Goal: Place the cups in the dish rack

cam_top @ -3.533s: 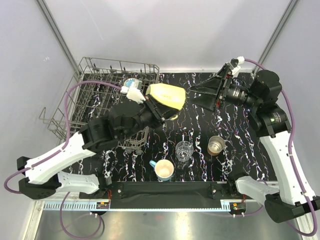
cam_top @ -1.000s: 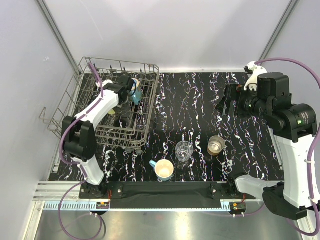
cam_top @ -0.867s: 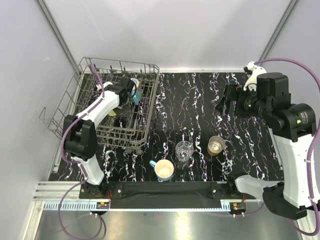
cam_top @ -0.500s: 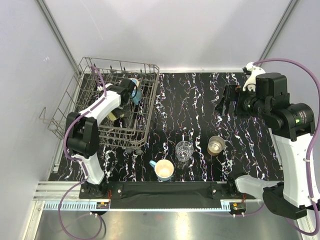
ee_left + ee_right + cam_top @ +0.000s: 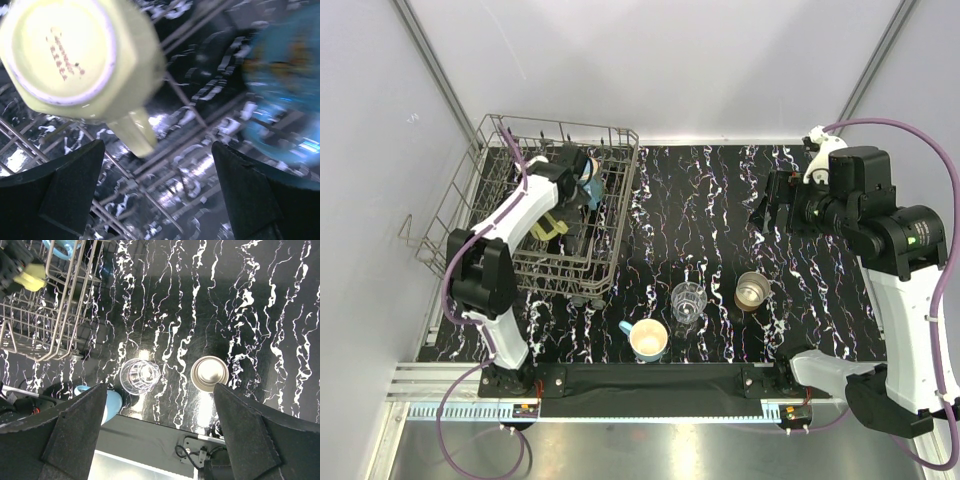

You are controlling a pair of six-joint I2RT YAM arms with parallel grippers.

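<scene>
Left gripper (image 5: 157, 197) spread wide, empty, inside dish rack (image 5: 618, 225) | right gripper (image 5: 160, 440) spread, empty, raised | racked 2: yellow mug (image 5: 75, 60), teal mug (image 5: 285, 95) | on table (image 5: 720, 200) 3: cream-lined mug (image 5: 647, 340), glass tumbler (image 5: 688, 300), metal cup (image 5: 752, 290)

The dish rack (image 5: 560, 262) stands on the left rear part of the desk (image 5: 700, 200). Inside it, an overturned mug (image 5: 548, 226) lies near the middle. A second cup (image 5: 590, 185) sits behind and to its right, apparently tilted. Before the rack's right corner stands a front mug (image 5: 648, 340). The tumbler (image 5: 688, 300) is just right and behind it, and the metal cup (image 5: 752, 290) is further right.
</scene>
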